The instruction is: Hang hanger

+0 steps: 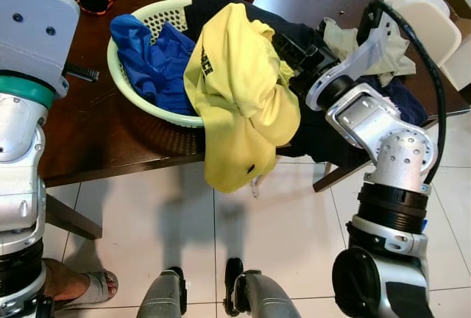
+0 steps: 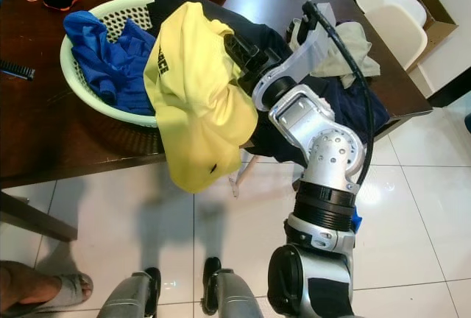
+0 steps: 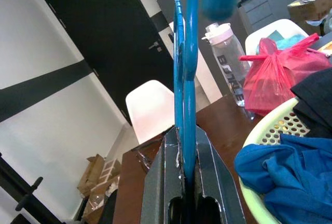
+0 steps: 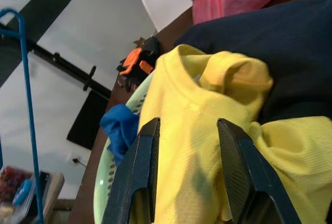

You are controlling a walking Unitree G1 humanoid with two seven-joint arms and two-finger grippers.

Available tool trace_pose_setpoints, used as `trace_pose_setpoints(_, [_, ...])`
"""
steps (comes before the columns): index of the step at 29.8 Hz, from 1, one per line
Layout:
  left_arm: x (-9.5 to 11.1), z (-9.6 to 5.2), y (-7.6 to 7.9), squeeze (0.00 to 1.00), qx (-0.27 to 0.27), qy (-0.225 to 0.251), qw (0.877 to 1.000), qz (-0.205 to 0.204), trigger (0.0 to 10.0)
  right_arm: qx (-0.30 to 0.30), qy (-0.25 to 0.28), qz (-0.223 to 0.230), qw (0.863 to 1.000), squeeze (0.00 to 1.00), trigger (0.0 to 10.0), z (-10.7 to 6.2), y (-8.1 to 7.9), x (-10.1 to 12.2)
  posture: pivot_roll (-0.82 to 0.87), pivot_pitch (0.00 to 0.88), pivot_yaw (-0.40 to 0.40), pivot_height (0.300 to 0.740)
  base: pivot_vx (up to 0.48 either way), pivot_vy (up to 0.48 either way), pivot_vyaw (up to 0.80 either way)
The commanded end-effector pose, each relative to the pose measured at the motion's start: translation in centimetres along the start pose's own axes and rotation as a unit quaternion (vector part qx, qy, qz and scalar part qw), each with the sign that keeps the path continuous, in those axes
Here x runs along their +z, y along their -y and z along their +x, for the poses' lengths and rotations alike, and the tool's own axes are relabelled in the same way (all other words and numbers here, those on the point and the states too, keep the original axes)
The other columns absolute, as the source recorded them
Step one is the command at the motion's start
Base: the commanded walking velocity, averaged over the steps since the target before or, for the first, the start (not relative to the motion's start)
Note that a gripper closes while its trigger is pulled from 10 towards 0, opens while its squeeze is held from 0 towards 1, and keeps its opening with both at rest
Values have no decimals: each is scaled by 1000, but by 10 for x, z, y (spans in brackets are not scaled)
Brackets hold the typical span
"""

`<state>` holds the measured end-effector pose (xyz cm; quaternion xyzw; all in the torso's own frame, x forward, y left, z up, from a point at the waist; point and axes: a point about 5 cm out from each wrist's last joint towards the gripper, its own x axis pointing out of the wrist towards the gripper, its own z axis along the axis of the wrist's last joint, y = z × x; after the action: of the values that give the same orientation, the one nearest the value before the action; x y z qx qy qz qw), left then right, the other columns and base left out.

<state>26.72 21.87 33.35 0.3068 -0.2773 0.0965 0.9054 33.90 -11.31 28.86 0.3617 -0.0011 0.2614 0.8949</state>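
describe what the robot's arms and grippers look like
Both arms are silver metal with black joint rings. The left arm has a grey box housing and a teal band. The right arm shows screw holes and a black cable. The right gripper has two long black textured fingers.

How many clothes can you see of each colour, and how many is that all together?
Yellow: 1, the yellow shirt draped over the basket rim.
Blue: 1, the blue shirt in the basket.
Dark, black or navy: at least 1, the dark clothes piled on the table; I cannot separate them.
Pale: 1, the pale cloth.
Total: at least 4.
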Motion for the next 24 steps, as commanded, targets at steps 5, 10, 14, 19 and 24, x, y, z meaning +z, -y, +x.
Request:
trace_pose_setpoints(5, [1, -3, 1, 0, -2, 0, 1000, 3, 10000, -21, -21, -31, 999, 0, 10000, -6, 6, -5, 92, 209, -102, 740, 0, 0, 0])
trace_pose_setpoints(10, [1, -3, 1, 0, -1, -1, 1000, 2, 10000, -39, -30, -63, 997, 0, 10000, -11, 13, -8, 88, 209, -102, 740, 0, 0, 0])
trace_pose_setpoints(14, [0, -3, 1, 0, -1, -1, 1000, 1, 10000, -43, -20, -76, 996, 0, 10000, -12, 14, -4, 88, 208, -101, 740, 0, 0, 0])
trace_pose_setpoints(19, [0, -3, 1, 0, -1, -2, 1000, 2, 10000, -32, -37, -72, 996, 0, 10000, -12, 12, -8, 91, 208, -100, 740, 0, 0, 0])
trace_pose_setpoints(24, [0, -2, 1, 0, -1, -2, 1000, 2, 10000, 18, -63, -9, 998, 0, 10000, -13, 2, -19, 90, 208, -100, 740, 0, 0, 0])
